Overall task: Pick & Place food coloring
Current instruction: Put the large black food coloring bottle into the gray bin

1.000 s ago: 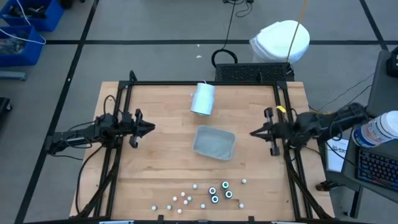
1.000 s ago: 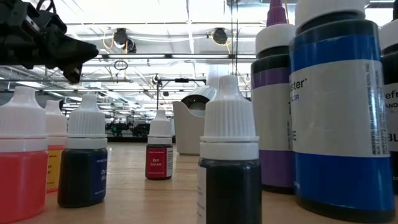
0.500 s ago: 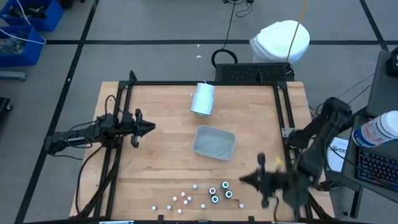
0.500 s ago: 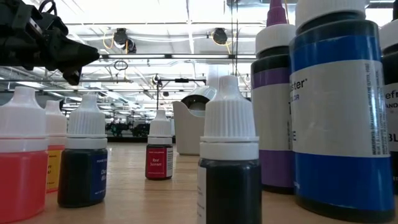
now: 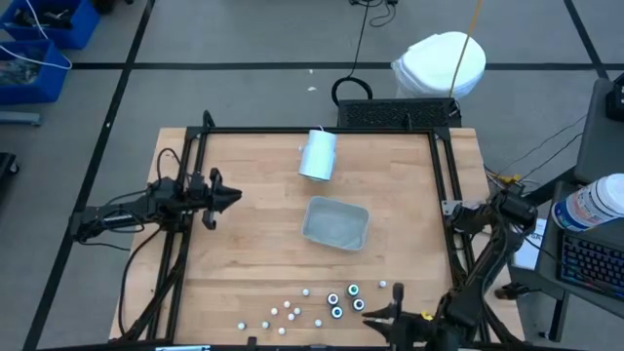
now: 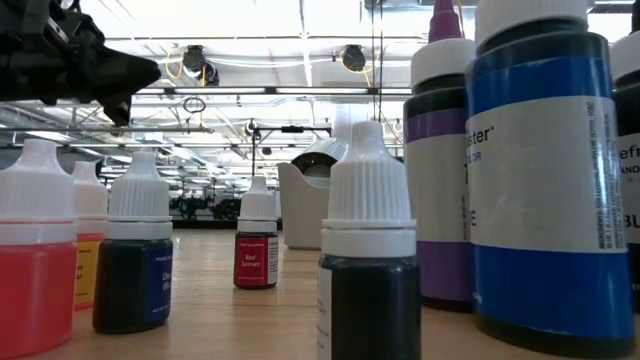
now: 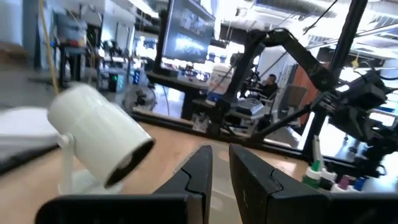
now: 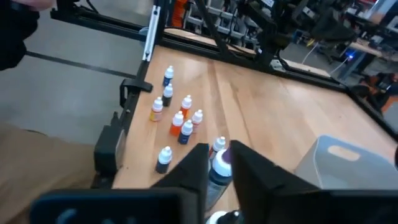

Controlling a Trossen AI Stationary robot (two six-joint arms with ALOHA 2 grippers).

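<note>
The food coloring bottles [image 5: 327, 304] stand upright in a loose cluster near the table's near edge. They have white caps, and some are larger and dark-ringed. They fill the low view [image 6: 368, 250] and show in the right wrist view [image 8: 177, 124]. My right gripper [image 5: 373, 314] hovers at the near edge just right of the cluster, pointing left at it with its fingers slightly open. It touches nothing. My left gripper [image 5: 237, 198] waits slightly open over the table's left side [image 7: 221, 174], far from the bottles.
A pale grey-blue tray [image 5: 336, 222] lies at the table's middle. A pale cylinder [image 5: 318, 154] sits tilted on a stand toward the far edge [image 7: 99, 140]. A black frame [image 5: 441, 175] rims the table. Bare wood lies between tray and bottles.
My right arm has swung from the table's right side down to the near edge, and its gripper now points left at the bottle cluster. The bottles, the tray and the cylinder have stayed put.
</note>
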